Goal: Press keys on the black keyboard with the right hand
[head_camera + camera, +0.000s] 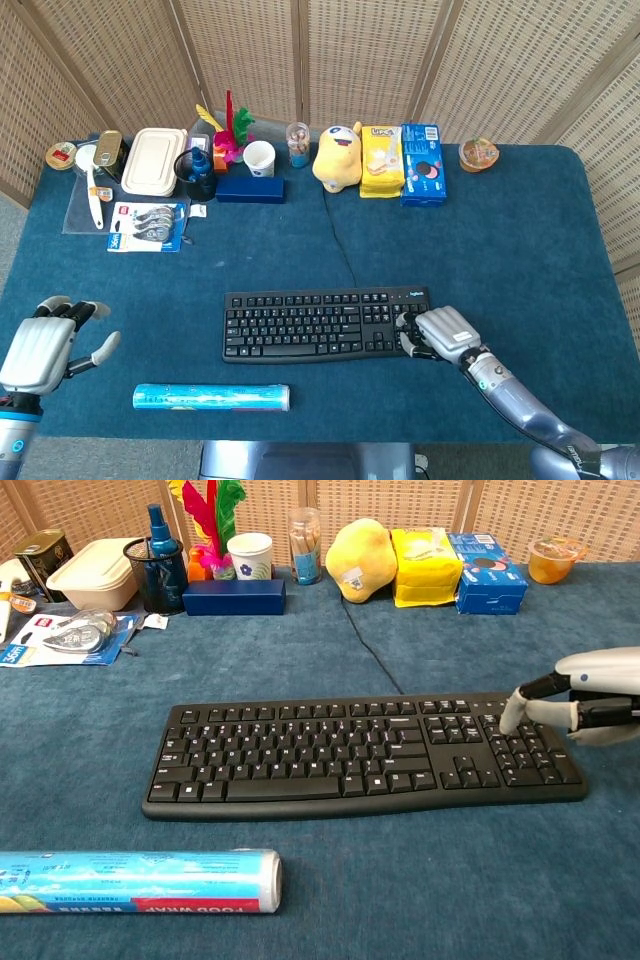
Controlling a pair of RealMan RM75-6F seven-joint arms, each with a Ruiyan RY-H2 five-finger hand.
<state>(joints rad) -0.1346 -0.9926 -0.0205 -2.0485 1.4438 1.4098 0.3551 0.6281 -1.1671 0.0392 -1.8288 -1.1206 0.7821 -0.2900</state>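
Note:
The black keyboard (320, 323) lies flat in the middle of the blue table, also seen in the chest view as the keyboard (360, 755). My right hand (437, 333) hangs palm down over its number pad at the right end, holding nothing. In the chest view the right hand (585, 695) reaches in from the right edge, and one of its fingertips (512, 715) touches the number pad keys. My left hand (45, 350) hovers at the front left corner, well away from the keyboard, fingers spread and holding nothing.
A rolled pack of wrap (211, 397) lies in front of the keyboard at the left. The keyboard's cable (340, 245) runs to the back. Along the back edge stand a yellow plush toy (337, 157), snack packs (403, 162), a cup (259, 158) and a blue box (250, 188).

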